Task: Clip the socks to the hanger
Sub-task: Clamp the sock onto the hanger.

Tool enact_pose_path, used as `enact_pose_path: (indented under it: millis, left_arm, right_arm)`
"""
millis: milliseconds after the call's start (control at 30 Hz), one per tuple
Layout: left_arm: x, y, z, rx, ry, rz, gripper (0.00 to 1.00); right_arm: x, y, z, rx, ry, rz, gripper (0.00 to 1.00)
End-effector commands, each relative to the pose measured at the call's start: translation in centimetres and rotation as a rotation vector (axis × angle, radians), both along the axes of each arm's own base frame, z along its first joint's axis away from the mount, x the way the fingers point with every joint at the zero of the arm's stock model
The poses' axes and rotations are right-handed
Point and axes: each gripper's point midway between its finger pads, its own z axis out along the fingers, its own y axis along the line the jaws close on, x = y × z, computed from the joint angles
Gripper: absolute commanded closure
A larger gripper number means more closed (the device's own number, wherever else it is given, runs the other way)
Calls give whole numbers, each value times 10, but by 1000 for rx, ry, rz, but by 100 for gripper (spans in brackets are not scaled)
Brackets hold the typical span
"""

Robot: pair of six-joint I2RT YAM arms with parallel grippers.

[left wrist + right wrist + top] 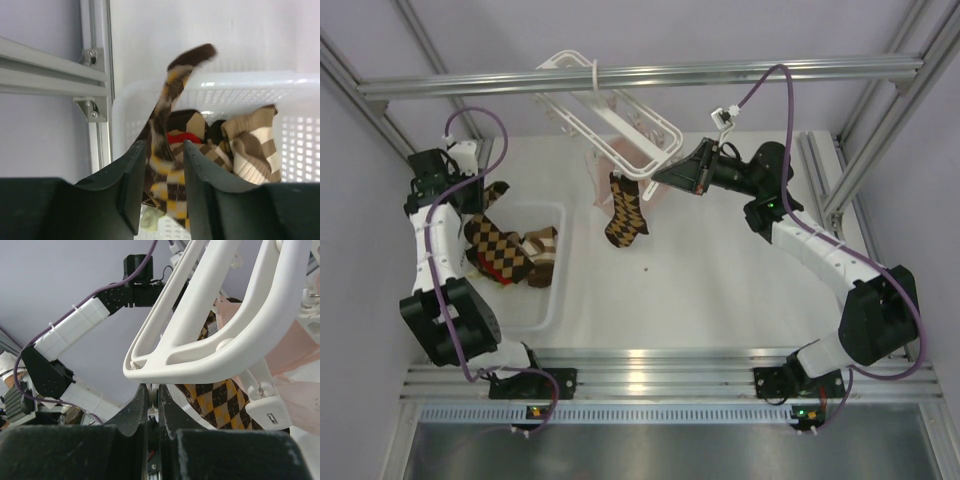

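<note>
The white hanger (610, 110) hangs from the overhead bar. One argyle sock (625, 210) dangles from it; it also shows in the right wrist view (215, 400). My right gripper (665, 172) is at the hanger's right end, shut on a small white clip (154, 390) just under the frame (210, 355). My left gripper (485, 195) is over the far left corner of a white basket (548, 300), partly open around another argyle sock (170, 125) that sticks up past the fingertips (132, 165). More socks (505, 250) lie in the basket.
An aluminium bar (640, 75) spans the back and carries the hanger. Frame posts stand at both sides (860, 170). A pale pink piece (290, 355) hangs under the hanger next to a free clip (267, 410). The basket's mesh wall (300, 130) is right of the sock at my left gripper.
</note>
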Motion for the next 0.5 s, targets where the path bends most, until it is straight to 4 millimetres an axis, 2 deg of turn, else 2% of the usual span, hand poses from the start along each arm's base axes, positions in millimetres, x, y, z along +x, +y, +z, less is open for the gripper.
enact_pose_path:
  millis: [0, 33, 100, 133, 167, 200, 233, 267, 300, 333, 367, 400, 433, 467]
  left_arm:
    - [-2, 9, -4, 26, 52, 16, 58]
    - [-8, 6, -11, 16, 96, 2, 48]
    - [-8, -4, -2, 38, 94, -125, 44]
    - [-22, -17, -8, 11, 149, -195, 43]
    - [-22, -25, 2, 80, 142, -364, 39]
    - [-30, -39, 2, 68, 157, -479, 38]
    - [-56, -56, -9, -3, 260, -576, 37]
    - [-63, -57, 0, 109, 255, -773, 37]
    - [-73, -61, -2, 126, 284, -862, 37]
    - [-80, -60, -5, 215, 287, -1022, 37]
    - [-97, -66, -16, 189, 331, -1075, 32]
    - [-104, -65, -22, 232, 335, -1133, 32]
    - [-112, -62, -22, 386, 315, -1276, 33]
    - [-129, -65, -44, 396, 348, -1362, 33]
  right_arm:
    - [1, 2, 21, 35, -89, -1, 100]
    - [1, 2, 21, 35, -89, -1, 100]
    - [0, 2, 22, 36, -90, -1, 100]
    - [1, 2, 22, 36, -90, -3, 100]
    - [0, 2, 22, 35, -90, 0, 100]
    - [1, 2, 20, 33, -86, 0, 100]
    - [1, 2, 20, 34, -87, 0, 100]
    - [0, 3, 20, 34, -88, 3, 100]
    - [0, 3, 21, 35, -90, 3, 100]
    - [1, 3, 20, 34, -89, 5, 100]
    - [0, 3, 21, 35, -92, 5, 100]
    - [0, 3, 22, 36, -93, 5, 100]
    - [1, 3, 22, 36, -95, 4, 100]
    - [1, 3, 22, 34, -95, 4, 100]
